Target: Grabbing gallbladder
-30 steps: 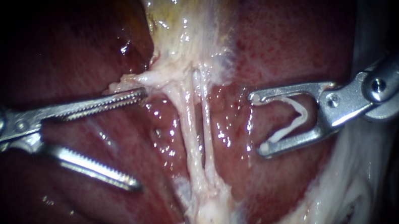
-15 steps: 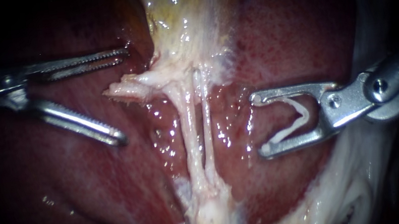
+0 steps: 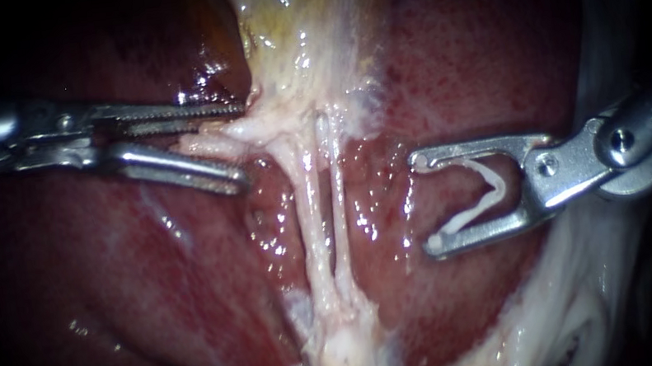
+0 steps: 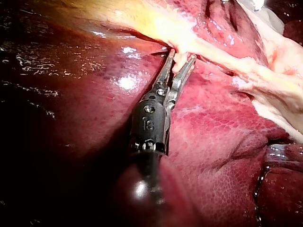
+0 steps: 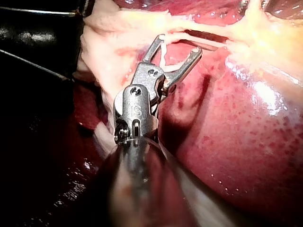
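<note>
Dark red liver (image 3: 476,48) lies wet and shiny on both sides of the field. Down the middle run two pale tubes (image 3: 310,210), side by side and close together, from the narrow end of the gallbladder toward the lower edge of the endoscope view. A white sheet of tissue (image 3: 580,293) drapes the liver at the lower right, under my right instrument (image 3: 423,204). That instrument comes in from the right and sits over bare liver, well apart from the tubes. Its jaws are spread wide and hold a bent white clip (image 3: 492,183), which touches both of them from inside. In the right wrist view, my right instrument (image 5: 179,43) points at the tubes with the clip (image 5: 163,53) between its jaws.

The gallbladder (image 3: 300,37) is the pale yellow body at the top centre of the endoscope view. Its long axis runs top to bottom, tapering downward to a neck just above the tubes. From that neck a small ragged flap (image 3: 201,144) sticks out sideways toward my left instrument (image 3: 242,145).

My left instrument comes in level from the left. Its jaws stand apart in a narrow V around the flap, one toothed jaw above and the other below. I cannot tell whether both press on it. In the left wrist view, the flap (image 4: 180,66) sits between the jaws of my left instrument (image 4: 182,54) near their tips. The gallbladder (image 4: 142,19) lies crosswise just ahead, and the liver (image 4: 85,104) is under the shaft.
</note>
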Tool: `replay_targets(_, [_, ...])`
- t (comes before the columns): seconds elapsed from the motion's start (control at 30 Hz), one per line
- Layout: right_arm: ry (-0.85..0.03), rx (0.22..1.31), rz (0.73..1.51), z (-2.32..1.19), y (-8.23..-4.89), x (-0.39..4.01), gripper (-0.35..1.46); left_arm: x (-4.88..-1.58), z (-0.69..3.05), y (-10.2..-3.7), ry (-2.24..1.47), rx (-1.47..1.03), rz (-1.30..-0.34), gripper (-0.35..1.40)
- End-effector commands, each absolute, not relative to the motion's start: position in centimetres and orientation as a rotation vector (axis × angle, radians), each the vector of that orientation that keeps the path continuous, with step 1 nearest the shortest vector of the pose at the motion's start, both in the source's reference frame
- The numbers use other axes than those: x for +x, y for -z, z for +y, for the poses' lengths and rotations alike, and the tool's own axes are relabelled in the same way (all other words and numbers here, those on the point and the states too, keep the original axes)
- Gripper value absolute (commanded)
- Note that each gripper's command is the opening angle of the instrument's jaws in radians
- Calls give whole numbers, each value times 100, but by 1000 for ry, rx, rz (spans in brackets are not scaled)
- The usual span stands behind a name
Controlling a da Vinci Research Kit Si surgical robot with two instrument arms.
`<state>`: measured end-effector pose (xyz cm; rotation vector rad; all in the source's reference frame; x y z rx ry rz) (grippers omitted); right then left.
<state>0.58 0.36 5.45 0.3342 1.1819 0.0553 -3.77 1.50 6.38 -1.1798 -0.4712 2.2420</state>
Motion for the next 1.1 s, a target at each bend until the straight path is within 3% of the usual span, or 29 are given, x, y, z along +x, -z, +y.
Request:
replay_targets(0.03, [-55, 334, 1182, 36, -545, 58, 50, -375, 151, -635, -2235, -1177, -475, -26])
replay_targets(0.07, [-55, 334, 1182, 36, -545, 58, 50, -375, 153, -634, -2235, -1171, -470, -35])
replay_targets(0.4, [-55, 334, 1182, 35, -545, 58, 50, -366, 157, -606, -2176, -1106, -468, -35])
replay_targets(0.73, [-55, 335, 1182, 35, -545, 57, 50, -341, 189, -542, -2096, -1115, -456, -35])
replay_targets(1.1, [-55, 335, 1182, 35, -545, 57, 50, -341, 183, -542, -2083, -1099, -438, -35])
